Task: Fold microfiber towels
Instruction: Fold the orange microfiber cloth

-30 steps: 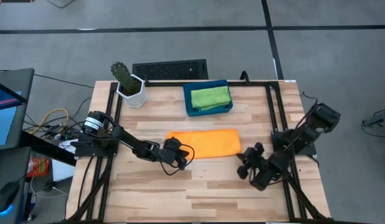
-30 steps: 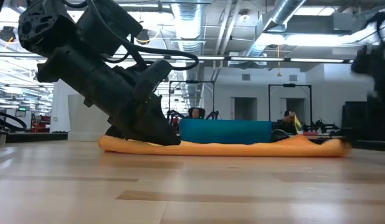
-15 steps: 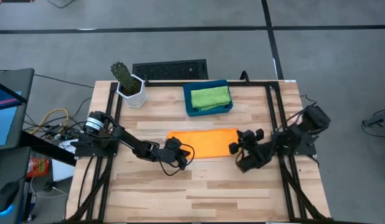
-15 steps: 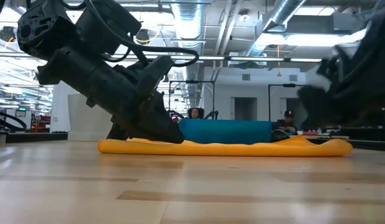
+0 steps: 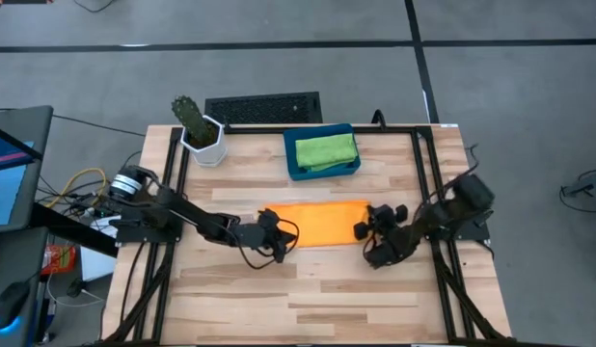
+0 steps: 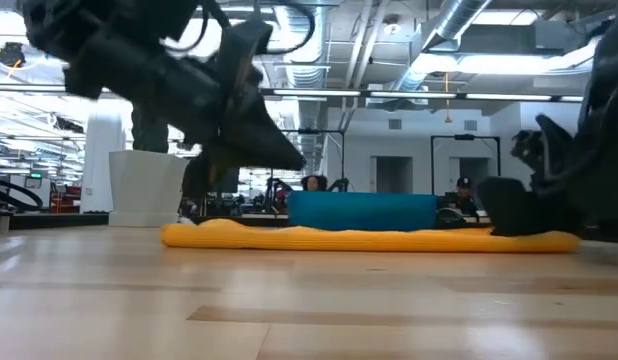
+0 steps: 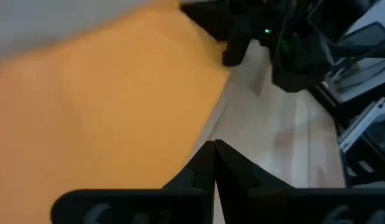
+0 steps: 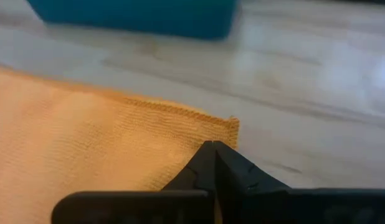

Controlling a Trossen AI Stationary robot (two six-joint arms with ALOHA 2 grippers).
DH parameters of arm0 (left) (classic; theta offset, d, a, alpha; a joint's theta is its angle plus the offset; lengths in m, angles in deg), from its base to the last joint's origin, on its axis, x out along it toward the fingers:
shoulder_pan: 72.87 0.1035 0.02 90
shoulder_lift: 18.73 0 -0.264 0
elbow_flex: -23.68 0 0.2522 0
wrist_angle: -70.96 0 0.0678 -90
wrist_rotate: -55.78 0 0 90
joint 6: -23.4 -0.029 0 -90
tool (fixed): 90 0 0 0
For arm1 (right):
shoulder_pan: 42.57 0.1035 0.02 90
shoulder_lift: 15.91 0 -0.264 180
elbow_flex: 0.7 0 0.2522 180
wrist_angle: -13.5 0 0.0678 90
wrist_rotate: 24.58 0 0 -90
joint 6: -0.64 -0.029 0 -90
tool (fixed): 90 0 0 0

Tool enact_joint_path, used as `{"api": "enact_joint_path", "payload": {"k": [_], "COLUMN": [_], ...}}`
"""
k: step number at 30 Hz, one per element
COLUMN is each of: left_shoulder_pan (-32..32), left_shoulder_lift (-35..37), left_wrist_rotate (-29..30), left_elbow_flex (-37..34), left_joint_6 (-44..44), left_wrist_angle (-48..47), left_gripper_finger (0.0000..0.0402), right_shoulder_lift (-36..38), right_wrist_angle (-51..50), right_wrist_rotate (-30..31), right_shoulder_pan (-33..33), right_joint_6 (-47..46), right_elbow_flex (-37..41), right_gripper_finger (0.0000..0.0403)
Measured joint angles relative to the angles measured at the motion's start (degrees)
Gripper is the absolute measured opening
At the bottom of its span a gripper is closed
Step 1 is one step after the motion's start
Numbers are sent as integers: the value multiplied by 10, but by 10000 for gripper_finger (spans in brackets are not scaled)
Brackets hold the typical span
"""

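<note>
The bench [image 5: 308,289] is a pale wood plank top framed by black rails, standing on a grey floor. In the low view, the room behind it is an open hall with exposed ceiling ducts, strip lighting and white walls.

Two towels are visible. One orange towel [image 5: 312,221] lies folded flat at the centre of the overhead frame. One green towel [image 5: 325,150] lies folded inside one blue tray [image 5: 294,169] above centre. One cactus in a white pot [image 5: 199,130] stands at the upper left of the bench.

Two arms are present. The left claw [image 5: 279,243] sits at the lower left corner of the orange towel, raised slightly above the bench in the low view. Its fingers [image 7: 205,168] are pressed together with nothing between them. The right claw [image 5: 364,229] is at the right end of the orange towel, low against the bench. Its fingers [image 8: 211,158] are together, the tips just over the towel's corner; no cloth is visibly pinched between them.
</note>
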Motion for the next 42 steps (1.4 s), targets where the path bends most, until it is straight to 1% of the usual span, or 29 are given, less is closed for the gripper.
{"api": "enact_joint_path", "payload": {"k": [2, 5, 7, 8, 10, 13, 14, 15, 17, 20, 22, 24, 26, 29, 33, 38, 42], "left_shoulder_pan": [0, 0, 0, 0, 1, 1, 1, 1, 3, 10, 14, 16, 16, 16, 16, 16, 16], "left_shoulder_lift": [29, 57, 62, 62, 60, 56, 55, 55, 55, 55, 55, 55, 55, 55, 56, 56, 56], "left_wrist_rotate": [18, 58, 81, 87, 87, 72, 65, 62, 61, 62, 62, 62, 61, 49, 38, 38, 39], "left_elbow_flex": [0, 0, 0, 0, 0, 1, 0, 0, 0, 0, 0, 0, 0, 0, 1, 1, 1], "left_joint_6": [-16, -23, -25, -25, -25, -24, -18, -11, -3, -3, -3, -3, -3, -3, -6, -5, -6], "left_wrist_angle": [-39, -89, -85, -83, -72, -56, -55, -52, -48, -41, -41, -41, -43, -44, -51, -73, -76], "left_gripper_finger": [0, 0, 0, 0, 0, 0, 0, 0, 0, 0, 0, 0, 0, 0, 0, 0, 0], "right_shoulder_lift": [42, 126, 188, 217, 274, 347, 361, 374, 390, 388, 377, 366, 352, 334, 308, 251, 230], "right_wrist_angle": [-54, -121, -141, -142, -142, -147, -148, -149, -163, -233, -248, -241, -208, -180, -182, -198, -201], "right_wrist_rotate": [-23, -19, -38, -57, -127, -288, -328, -357, -387, -390, -399, -417, -428, -449, -451, -466, -468], "right_shoulder_pan": [0, 9, 19, 25, 33, 24, 21, 18, 12, 1, -12, -21, -21, -16, -7, -6, -6], "right_joint_6": [-4, 9, 40, 64, 118, 195, 206, 210, 210, 128, 88, 80, 84, 79, 59, 56, 58], "right_elbow_flex": [-2, -8, -11, -14, -20, -27, -28, -28, -29, -28, -28, -28, -28, -28, -29, -32, -43], "right_gripper_finger": [30, 29, 27, 27, 28, 43, 52, 62, 83, 118, 143, 170, 195, 221, 229, 216, 206]}}
